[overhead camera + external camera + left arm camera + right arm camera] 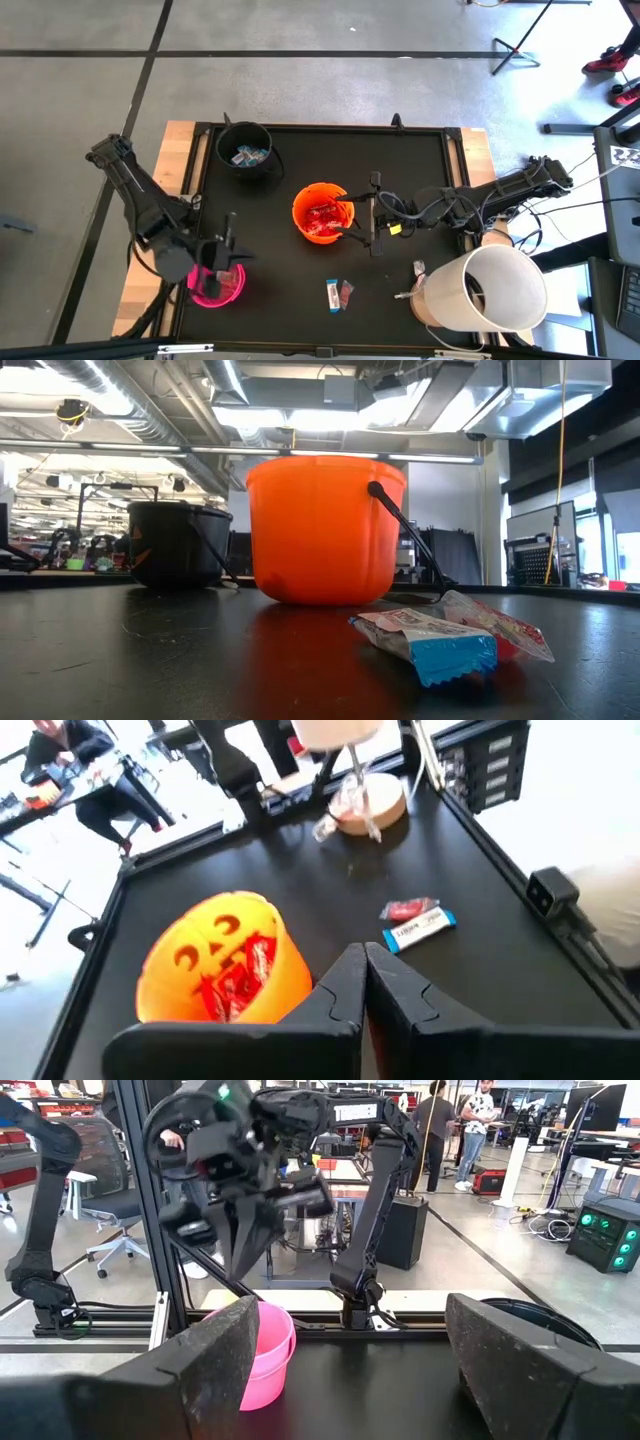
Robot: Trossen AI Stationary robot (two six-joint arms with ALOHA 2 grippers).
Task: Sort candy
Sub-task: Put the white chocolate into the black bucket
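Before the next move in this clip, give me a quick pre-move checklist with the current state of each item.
1. Left gripper over the pink bucket, fingers shut: ok.
2. Left gripper empty: cannot tell.
3. Right gripper open beside the orange bucket: ok.
4. Loose candy left on the table: a blue-and-white bar and a red packet, touching: not ok.
5. Black bucket upright: ok.

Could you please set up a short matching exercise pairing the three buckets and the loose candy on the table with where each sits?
Things:
1. orange bucket
2. black bucket
3. pink bucket
4. loose candy

Places:
A. under the left gripper
B. bare mat at the near edge
C. far corner on the left arm's side
D. mid-table, beside the open right gripper

Pairs: 1-D, 2-C, 3-A, 4-B
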